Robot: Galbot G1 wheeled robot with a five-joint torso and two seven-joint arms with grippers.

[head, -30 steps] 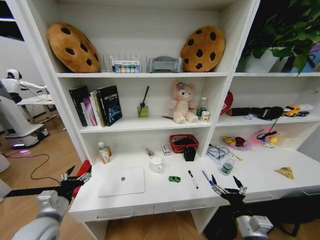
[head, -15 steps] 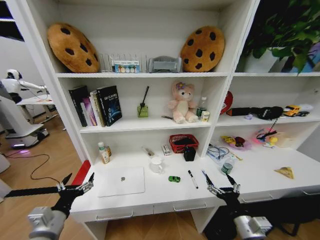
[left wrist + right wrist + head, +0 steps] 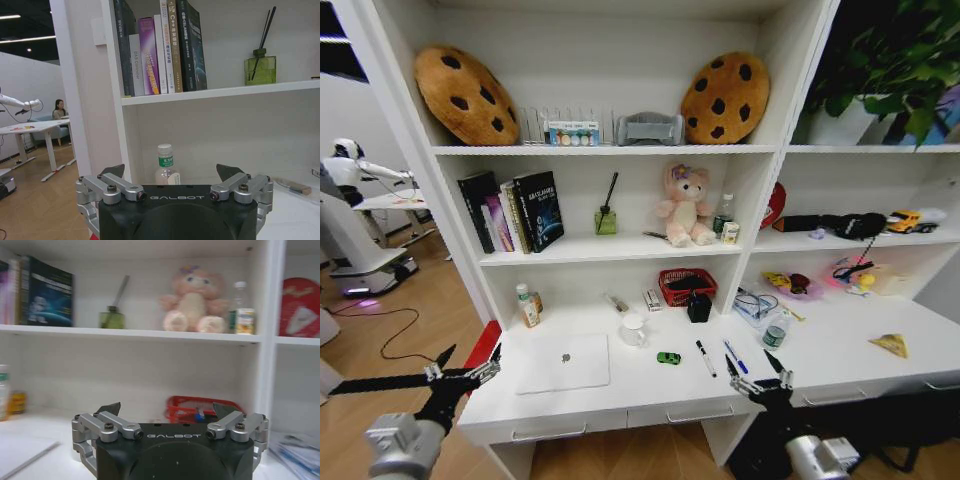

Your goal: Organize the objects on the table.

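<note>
The silver laptop (image 3: 563,362) lies shut on the left of the white table (image 3: 840,365). To its right sit the tiny green toy car (image 3: 668,357), a black pen (image 3: 706,358) and a blue pen (image 3: 736,357). A clear green-labelled bottle (image 3: 776,332) stands farther right, and the yellow triangular piece (image 3: 892,345) lies at the far right. My left gripper (image 3: 470,360) hovers open off the table's left front corner. My right gripper (image 3: 751,364) is open at the front edge, just in front of the blue pen. Both wrist views show open, empty jaws (image 3: 172,174) (image 3: 166,410).
A white cup (image 3: 633,329), a black box (image 3: 699,306), a red basket (image 3: 687,286) and a small bottle (image 3: 526,306) stand at the table's back. Shelves above hold books (image 3: 510,212), a pink bear (image 3: 685,205) and cookie cushions (image 3: 465,95). Four drawers (image 3: 548,430) run under the front edge.
My right gripper has drifted left along the front edge, from beside the bottle to in front of the blue pen. The left arm has sunk a little; its gripper stays open.
</note>
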